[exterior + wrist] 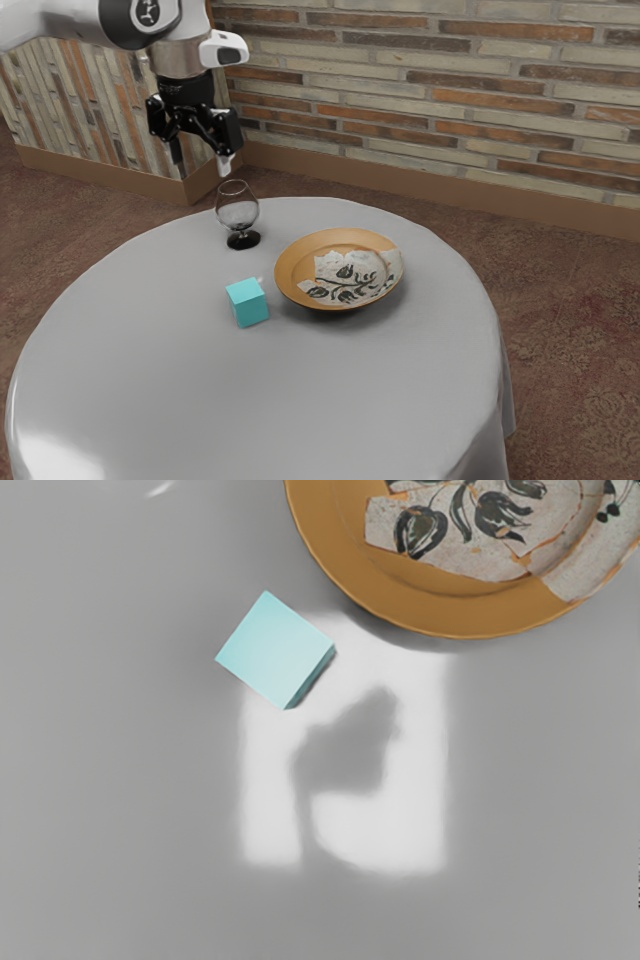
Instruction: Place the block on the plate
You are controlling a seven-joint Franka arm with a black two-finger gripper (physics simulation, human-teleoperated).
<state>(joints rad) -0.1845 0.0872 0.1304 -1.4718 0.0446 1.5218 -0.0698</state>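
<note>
Our jaws stand apart with nothing between them, high up at the exterior view's left, their two fingers (pixel 176 150) spread roughly from left to right. From them, the block lies well below, toward the near side and a little to the right, so the coming move seems to call for a reach nearer and down rather than a long swing sideways.

Just to the right of the jaws in that view, and lower, the clear snifter (pixel 238 212) stands upright on its black foot on the round, cloth-covered surface (pixel 150 380). We judge it the thing to keep clear of, since a low approach from the far left could clip its rim.

Farther right and nearer sits the turquoise cube (pixel 247 303), our block, resting on the surface. It has no long axis, but its faces run slantwise in the wrist view, so we may need to turn the hand to bring the fingers flat against two opposite sides.

Rightmost is the ochre plate (pixel 340 268) with its floral patch, near the cube but with bare cloth between them; once we grip, the carry should be short, rightward and slightly far.
</note>
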